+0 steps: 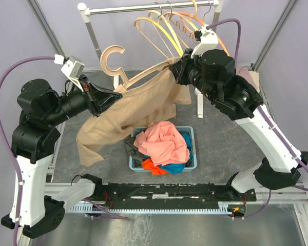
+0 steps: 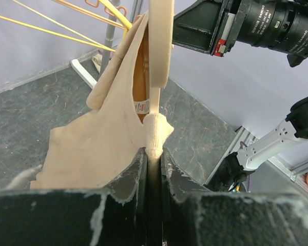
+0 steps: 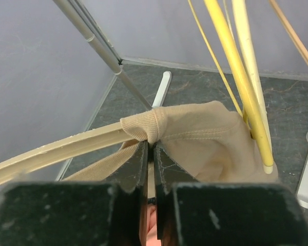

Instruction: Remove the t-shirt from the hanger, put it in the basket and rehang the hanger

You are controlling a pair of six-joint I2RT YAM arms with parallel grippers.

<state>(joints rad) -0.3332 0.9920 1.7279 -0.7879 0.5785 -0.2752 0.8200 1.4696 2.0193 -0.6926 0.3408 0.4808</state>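
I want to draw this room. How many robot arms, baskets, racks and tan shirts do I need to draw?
Arms: 2
Basket: 1
Rack: 1
Tan shirt: 1
Total: 5

The t-shirt (image 2: 92,148) is soft matt cloth, the hanger (image 2: 160,41) smooth pale plastic.

Both arms reach inward at height; left gripper (image 1: 114,96) and right gripper (image 1: 174,69) face each other, jaws pinched nearly closed.
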